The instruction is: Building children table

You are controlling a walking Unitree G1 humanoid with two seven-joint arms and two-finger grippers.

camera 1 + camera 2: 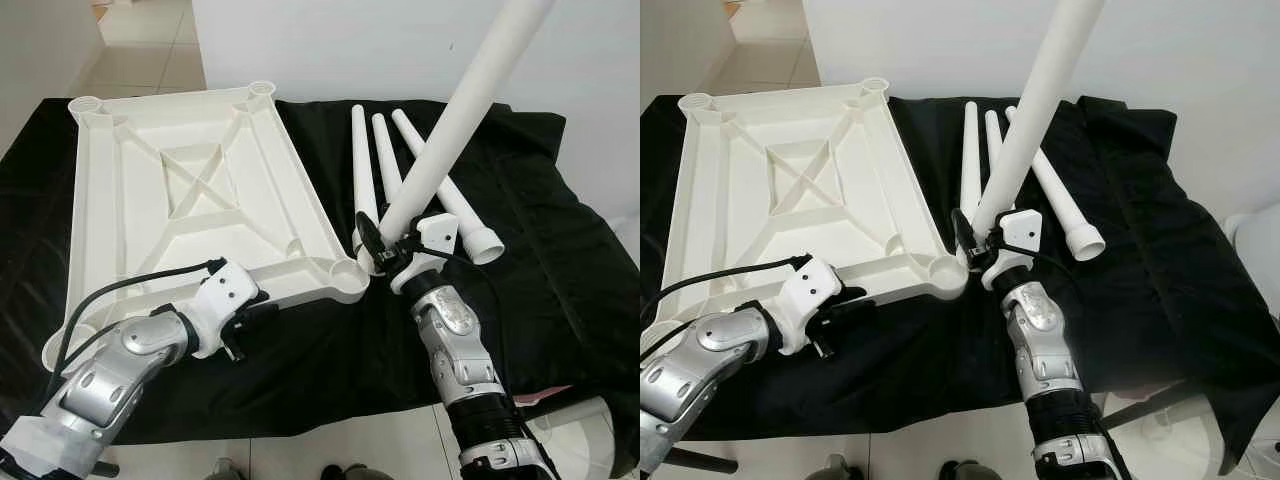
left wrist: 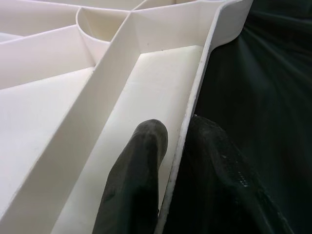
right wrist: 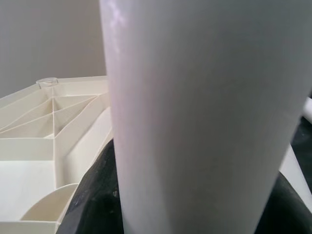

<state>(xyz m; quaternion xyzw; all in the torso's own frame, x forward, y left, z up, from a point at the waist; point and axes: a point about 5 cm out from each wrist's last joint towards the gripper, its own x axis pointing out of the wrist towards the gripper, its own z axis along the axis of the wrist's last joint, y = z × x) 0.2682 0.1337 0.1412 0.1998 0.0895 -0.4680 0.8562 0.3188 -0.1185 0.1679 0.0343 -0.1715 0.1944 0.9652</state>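
Observation:
A white plastic tabletop (image 1: 190, 190) lies upside down on a black cloth, ribs facing up. My left gripper (image 1: 243, 322) is shut on its near rim (image 2: 195, 97), one finger (image 2: 141, 165) inside the rim and the other outside. My right gripper (image 1: 384, 250) is shut on a white table leg (image 1: 460, 110). The leg tilts up and to the right, and its lower end is beside the tabletop's near right corner socket (image 1: 347, 272). Up close, this leg (image 3: 195, 122) hides most of the right wrist view. Three more white legs (image 1: 385, 160) lie side by side on the cloth, right of the tabletop.
The black cloth (image 1: 560, 250) covers the whole low surface, and its front edge is near my arms. A white wall stands behind, with tiled floor at the far left. A white rounded object (image 1: 600, 430) sits on the floor at the near right.

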